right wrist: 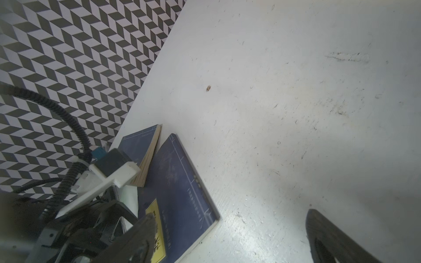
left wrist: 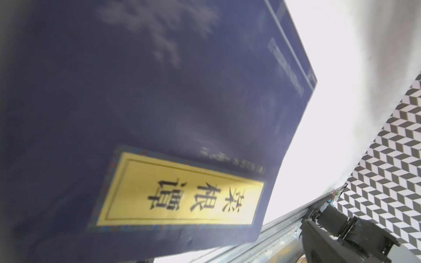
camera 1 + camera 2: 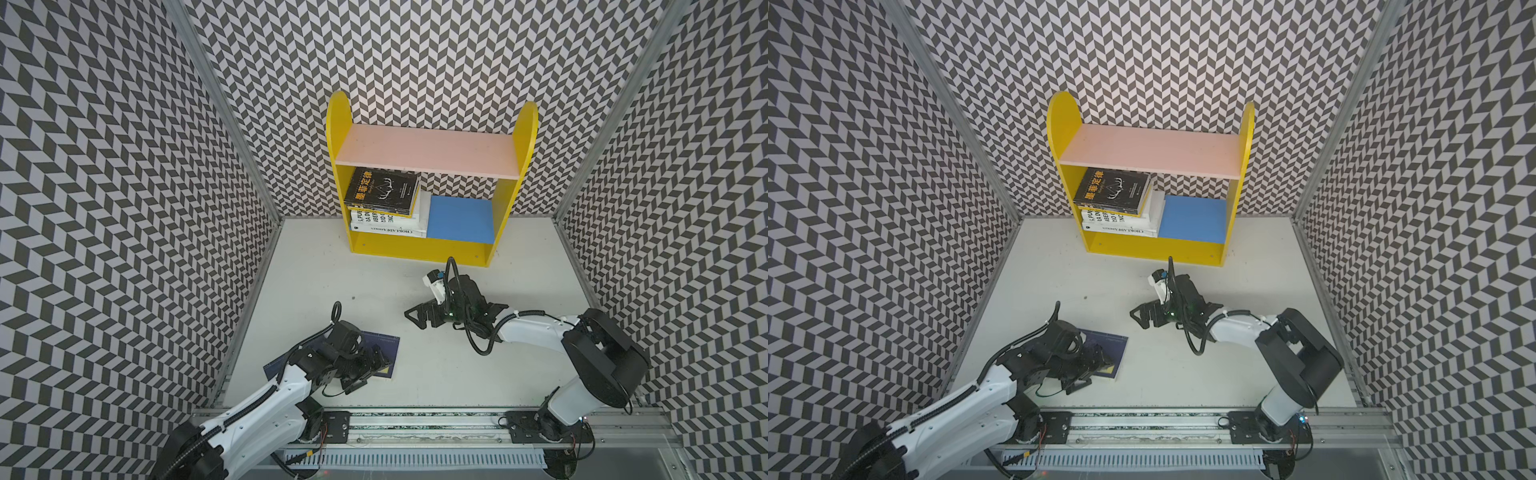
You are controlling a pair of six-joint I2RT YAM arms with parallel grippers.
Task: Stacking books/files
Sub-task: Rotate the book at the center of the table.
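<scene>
Black book (image 3: pixel 382 191) & white books (image 3: pixel 386 229) are stacked in yellow bookshelf (image 3: pixel 419 251); 2 navy books (image 1: pixel 180 186) are left on table (image 3: pixel 436 374). L gripper (image 3: pixel 372 370), R gripper (image 3: pixel 415 320): jaws are held apart, nothing gripped.

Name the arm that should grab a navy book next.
Left. The left gripper, open, hangs right over the navy books; the right gripper, also open, sits over the table nearer the shelf.

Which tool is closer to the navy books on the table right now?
Left. The left tool is open directly over the navy books; a cover fills its wrist view. The right tool is open above the table, apart from them, nearer the yellow shelf.
</scene>
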